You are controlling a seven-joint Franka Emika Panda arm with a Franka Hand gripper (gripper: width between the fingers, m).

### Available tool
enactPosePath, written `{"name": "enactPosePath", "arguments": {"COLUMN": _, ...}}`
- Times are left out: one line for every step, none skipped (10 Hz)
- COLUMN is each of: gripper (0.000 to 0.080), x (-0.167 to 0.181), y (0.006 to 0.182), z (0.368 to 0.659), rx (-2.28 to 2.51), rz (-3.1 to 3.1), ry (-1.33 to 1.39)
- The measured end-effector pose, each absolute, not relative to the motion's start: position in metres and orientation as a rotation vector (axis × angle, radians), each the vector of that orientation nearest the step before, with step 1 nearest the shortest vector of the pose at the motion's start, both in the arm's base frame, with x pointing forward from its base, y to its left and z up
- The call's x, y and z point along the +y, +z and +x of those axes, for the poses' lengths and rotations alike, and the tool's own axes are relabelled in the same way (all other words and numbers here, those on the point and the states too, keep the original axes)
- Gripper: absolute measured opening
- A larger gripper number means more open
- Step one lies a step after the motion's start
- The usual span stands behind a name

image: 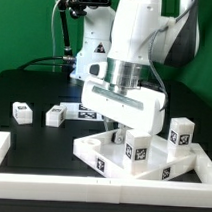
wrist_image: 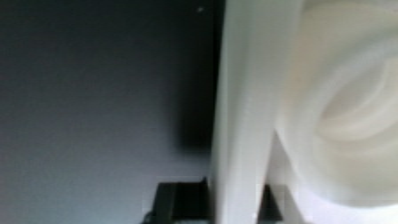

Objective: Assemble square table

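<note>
The white square table top point(image: 100, 154) lies at the exterior view's lower right. Two tagged legs stand upright on it, one near the front point(image: 139, 152) and one at the right corner point(image: 180, 133). My gripper point(image: 117, 133) reaches down onto the top's back left part and is shut on the top's thin white rim point(image: 121, 139). In the wrist view this rim point(wrist_image: 240, 120) is a blurred white upright bar between my dark fingers point(wrist_image: 178, 205), with my gripper point(wrist_image: 228, 206) closed round it. A rounded white surface point(wrist_image: 347, 110) sits right beside it.
Two loose tagged legs point(image: 22, 112) point(image: 56, 116) lie on the black table at the exterior view's left. The marker board point(image: 89, 113) lies behind my gripper. A low white border wall point(image: 51, 182) runs along the front and left edge.
</note>
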State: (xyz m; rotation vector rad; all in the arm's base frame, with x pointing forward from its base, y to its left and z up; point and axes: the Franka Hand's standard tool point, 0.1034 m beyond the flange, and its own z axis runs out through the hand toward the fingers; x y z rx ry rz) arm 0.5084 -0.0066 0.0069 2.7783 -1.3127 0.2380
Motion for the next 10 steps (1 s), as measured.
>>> {"name": "enactPosePath", "arguments": {"gripper": 0.0064, "x": -0.022, "y": 0.012, "z": 0.513, "rx": -1.086, "rz": 2.863, "ry": 0.243}}
{"name": "enactPosePath", "arguments": {"gripper": 0.0064, "x": -0.031, "y": 0.015, "z": 0.518, "rx": -0.819, "rz": 2.934, "ry": 0.233}}
{"name": "enactPosePath", "arguments": {"gripper": 0.0063, "x": -0.04, "y": 0.018, "z": 0.526, "rx": -0.418, "rz": 2.992, "ry": 0.215}}
{"name": "enactPosePath", "arguments": {"gripper": 0.0064, "x": -0.044, "y": 0.018, "z": 0.531, "rx": -0.126, "rz": 3.012, "ry": 0.193}}
{"name": "enactPosePath", "arguments": {"gripper": 0.0064, "x": -0.042, "y": 0.018, "z": 0.532, "rx": -0.095, "rz": 3.014, "ry": 0.205}}
{"name": "enactPosePath", "arguments": {"gripper": 0.0064, "x": -0.043, "y": 0.018, "z": 0.533, "rx": -0.015, "rz": 3.011, "ry": 0.201}}
{"name": "enactPosePath", "arguments": {"gripper": 0.0064, "x": -0.045, "y": 0.019, "z": 0.534, "rx": 0.083, "rz": 3.001, "ry": 0.199}}
{"name": "enactPosePath", "arguments": {"gripper": 0.0064, "x": -0.045, "y": 0.019, "z": 0.535, "rx": 0.121, "rz": 2.997, "ry": 0.202}}
{"name": "enactPosePath", "arguments": {"gripper": 0.0064, "x": -0.042, "y": 0.024, "z": 0.546, "rx": 0.382, "rz": 2.951, "ry": 0.194}}
{"name": "enactPosePath", "arguments": {"gripper": 0.0064, "x": -0.05, "y": 0.034, "z": 0.566, "rx": 0.615, "rz": 2.89, "ry": 0.181}}
